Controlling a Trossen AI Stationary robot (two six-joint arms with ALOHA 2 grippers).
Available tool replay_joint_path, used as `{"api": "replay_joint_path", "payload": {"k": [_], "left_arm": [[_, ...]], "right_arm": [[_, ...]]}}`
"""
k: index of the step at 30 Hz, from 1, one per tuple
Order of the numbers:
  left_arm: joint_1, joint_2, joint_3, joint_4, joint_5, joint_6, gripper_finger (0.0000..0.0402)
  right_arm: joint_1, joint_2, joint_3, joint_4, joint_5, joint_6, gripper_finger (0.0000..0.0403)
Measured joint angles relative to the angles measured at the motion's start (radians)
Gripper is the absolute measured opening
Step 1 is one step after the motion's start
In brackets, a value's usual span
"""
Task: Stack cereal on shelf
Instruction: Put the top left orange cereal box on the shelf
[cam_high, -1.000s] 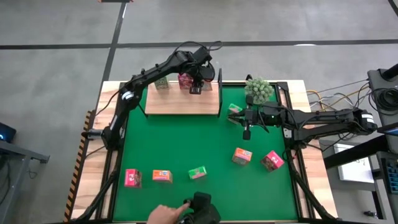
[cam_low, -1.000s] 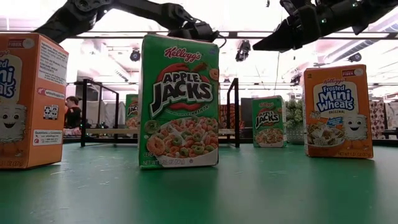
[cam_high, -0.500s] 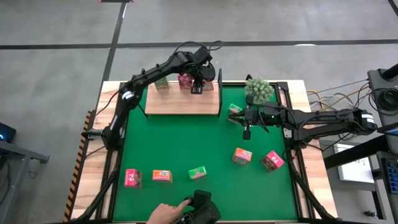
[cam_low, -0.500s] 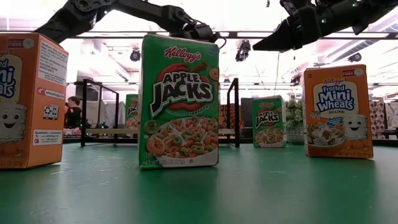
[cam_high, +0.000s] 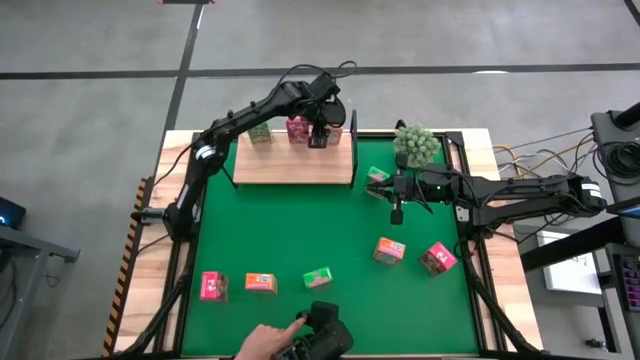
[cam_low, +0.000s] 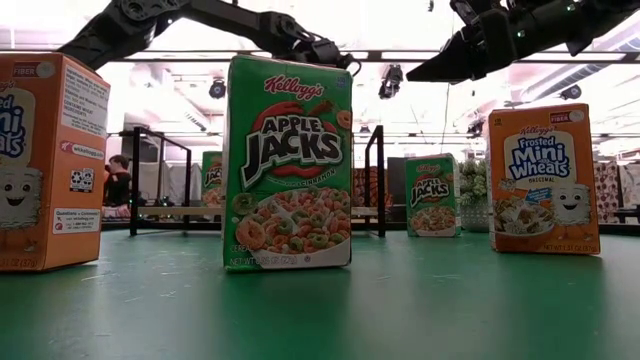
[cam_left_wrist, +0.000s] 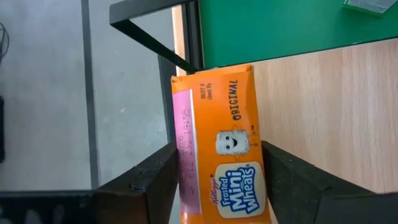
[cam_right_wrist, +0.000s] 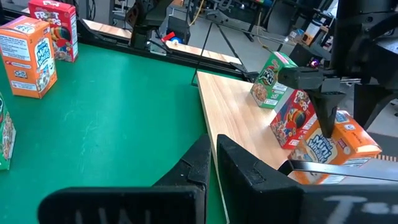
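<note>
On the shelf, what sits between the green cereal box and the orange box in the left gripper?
A pink-red cereal box stands between the green box and the orange box held by the left gripper; the right wrist view shows it.

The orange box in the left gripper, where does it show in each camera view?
High: orange box hidden under left gripper, over the shelf.
Low: not identifiable.
Left wrist: centre, between the fingers.
Right wrist: right edge, beside red box.
Shared landmark: the shelf.
</note>
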Motion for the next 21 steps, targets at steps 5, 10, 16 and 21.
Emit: {"api": "replay_joint_path", "payload": {"k": [5,10,16,21], "left_arm": [[0.003,0.0,0.0,0.001,0.0,-0.003,0.0197],[0.003,0.0,0.0,0.009,-0.001,-0.003,0.0197],[0.005,0.0,0.0,0.07,0.025,0.0,0.0197],[0.011,0.0,0.0,0.071,0.047,-0.014,0.0197]], "right_arm": [[0.0,0.0,0.0,-0.001,0.0,0.0,0.0018],[0.0,0.0,0.0,-0.001,0.0,-0.001,0.0018],[0.0,0.0,0.0,-0.002,0.0,-0.001,0.0018],[0.0,0.0,0.0,-0.008,0.0,-0.007,0.0018]]}}
